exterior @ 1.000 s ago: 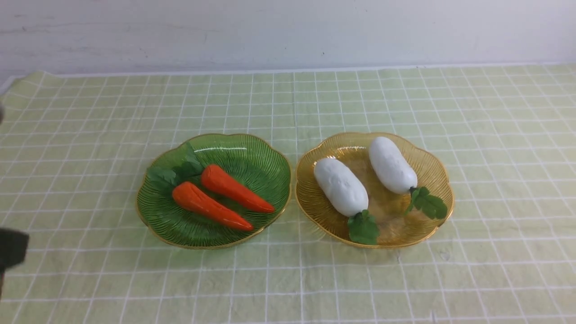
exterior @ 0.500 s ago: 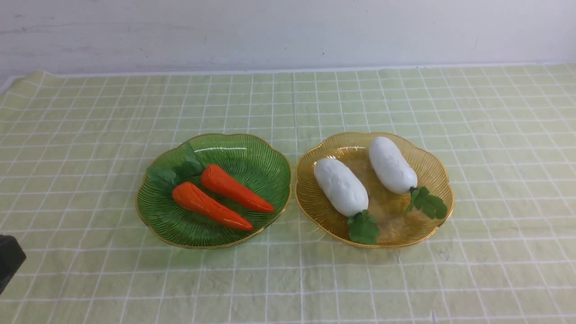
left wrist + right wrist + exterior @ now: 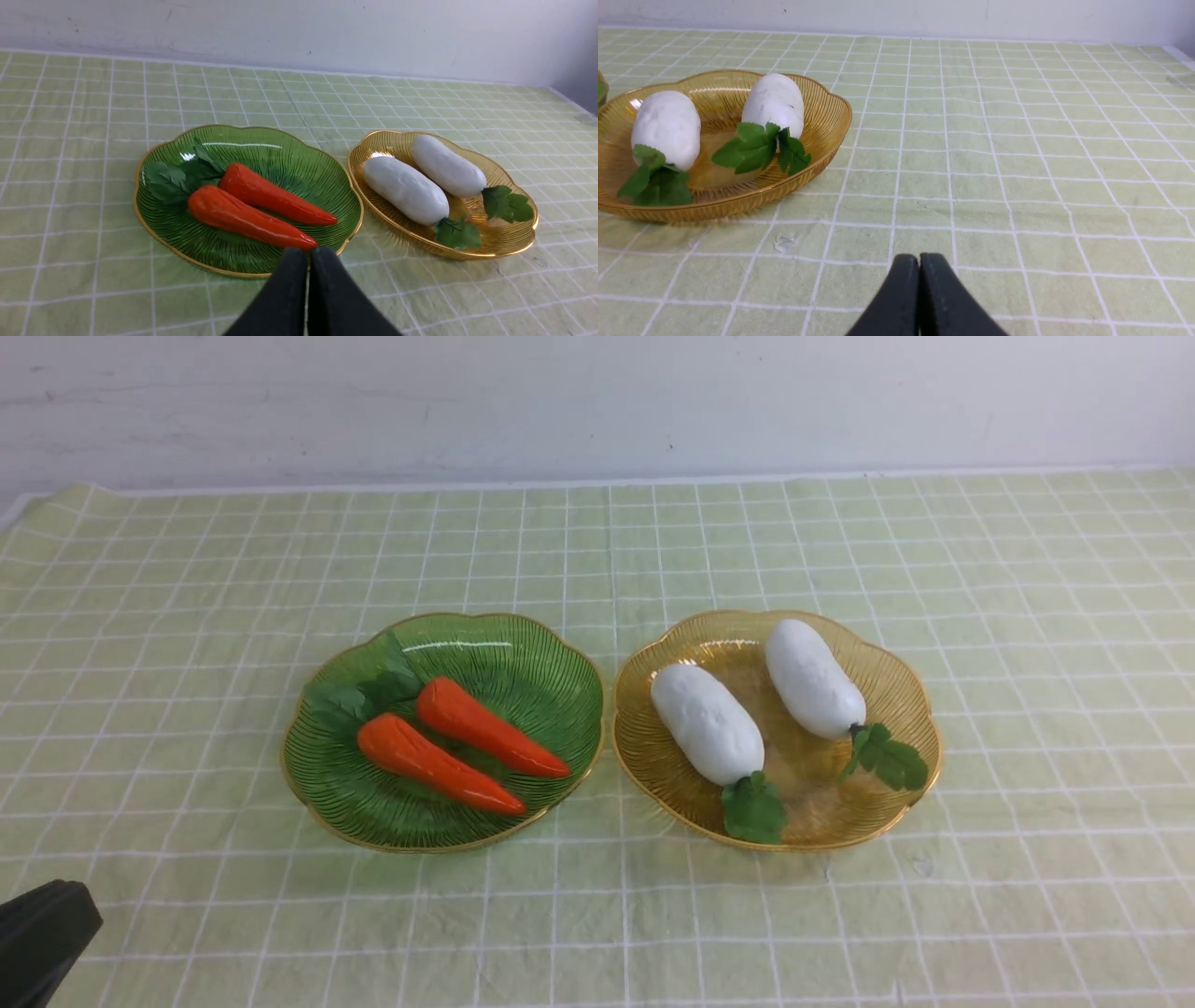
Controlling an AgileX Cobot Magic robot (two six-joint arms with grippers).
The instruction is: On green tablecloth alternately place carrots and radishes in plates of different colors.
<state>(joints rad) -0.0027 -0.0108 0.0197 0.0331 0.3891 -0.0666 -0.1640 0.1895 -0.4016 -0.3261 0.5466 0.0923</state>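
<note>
You have both carrots (image 3: 459, 744) in the green plate (image 3: 523, 658) and both radishes (image 3: 758, 702) in the amber plate (image 3: 910, 691), rims nearly touching mid-bench. The green tablecloth (image 3: 1046, 616) lies open far, right and near. Your left tool (image 3: 308, 254) and right tool (image 3: 919, 261) are held apart, shut and empty, above the table.

A staged test setup rather than a home: a table under a checked cloth (image 3: 597, 551) set against a bare white wall (image 3: 597, 401) (scuffed), holding only toy vegetables.

Left gripper (image 3: 308, 254) and right gripper (image 3: 919, 261) closed, apparently empty.
</note>
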